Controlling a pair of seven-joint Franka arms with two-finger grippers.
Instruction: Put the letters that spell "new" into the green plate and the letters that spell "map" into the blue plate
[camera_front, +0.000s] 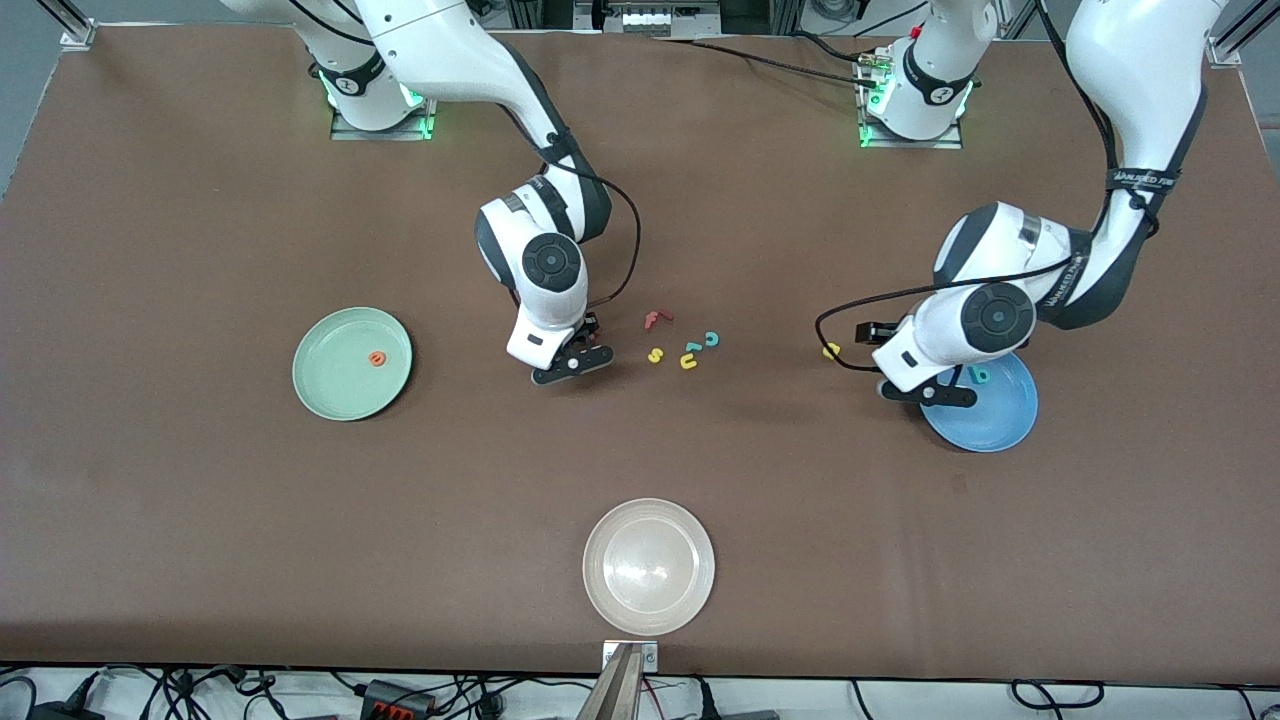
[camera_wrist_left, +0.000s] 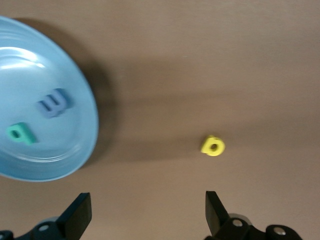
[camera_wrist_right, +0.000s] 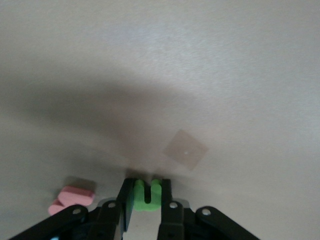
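Whitish-beige round plate: table's front edge. My right gripper pinches the green foam "n"; my left gripper, released, over the blue plate's rim.

I see the brown table carrying the green plate, the blue plate and a whitish-beige plate. Directly on it lie a yellow "a", a pink "w" and a loose letter cluster mid-table.

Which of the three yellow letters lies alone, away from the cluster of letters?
The yellow "a", lying on the bare table beside the blue plate; the other two yellow letters sit in the middle cluster.
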